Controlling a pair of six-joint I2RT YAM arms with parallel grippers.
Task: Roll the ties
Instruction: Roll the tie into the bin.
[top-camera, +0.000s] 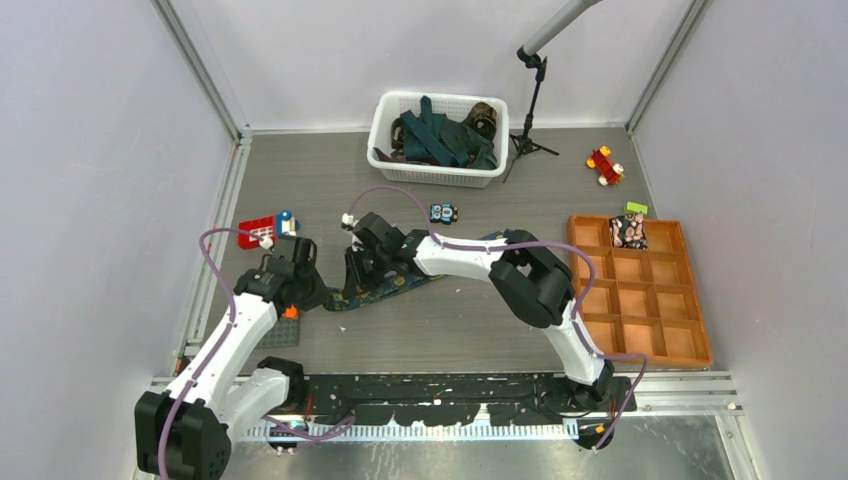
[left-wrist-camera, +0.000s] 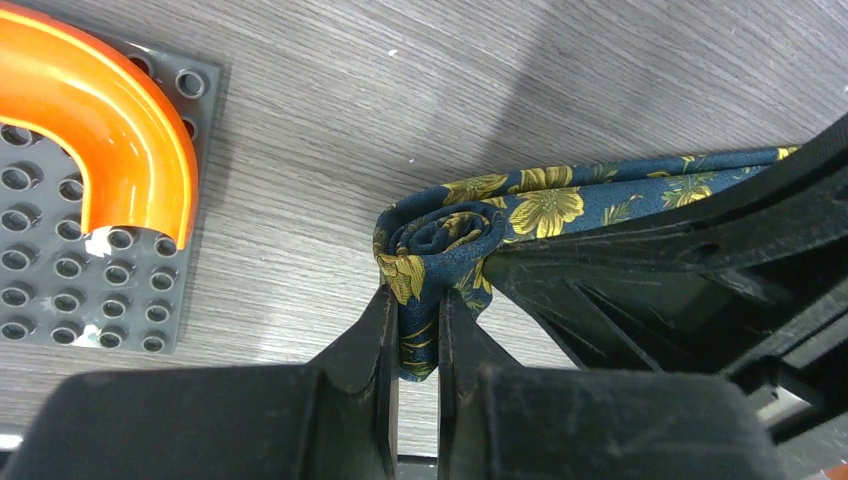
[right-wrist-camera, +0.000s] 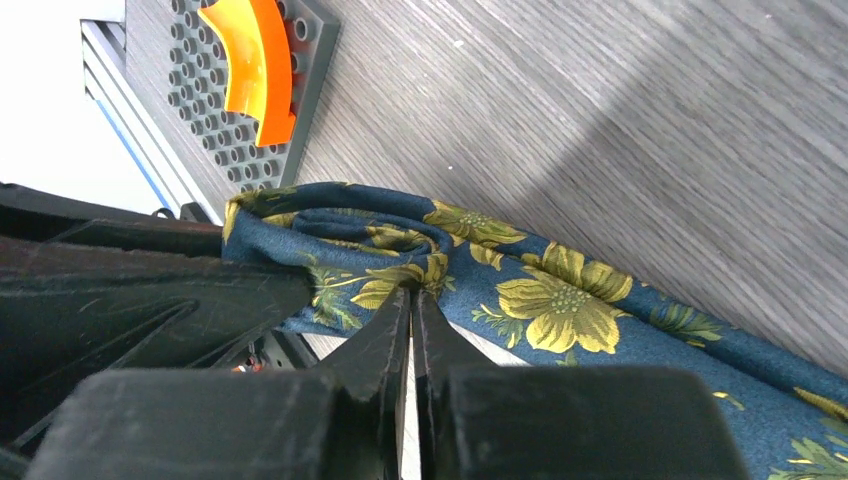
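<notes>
— Where does your tie lie?
— Your dark navy fabric necktie with yellow-gold flowers (left-wrist-camera: 545, 205) lies on the grey wood-grain table (left-wrist-camera: 400, 80), near its middle. One end is wound into a small coil near the grey studded baseplate (left-wrist-camera: 60, 260).
— And your grippers?
— Your left gripper (left-wrist-camera: 415, 310) is clamped on the coil's edge. Your right gripper (right-wrist-camera: 410, 300) has its fingers pinched together on the fabric at the coil, from the other side. Dark teal and brown ties (top-camera: 440, 135) fill the white plastic basket (top-camera: 385, 150) at the far edge.

surface: grey wood-grain table (top-camera: 470, 320) | on it: white basket (top-camera: 436, 176) | orange tray (top-camera: 632, 300) | navy flower tie (right-wrist-camera: 560, 300) | grey baseplate (left-wrist-camera: 60, 270) | tripod (top-camera: 530, 140)
</notes>
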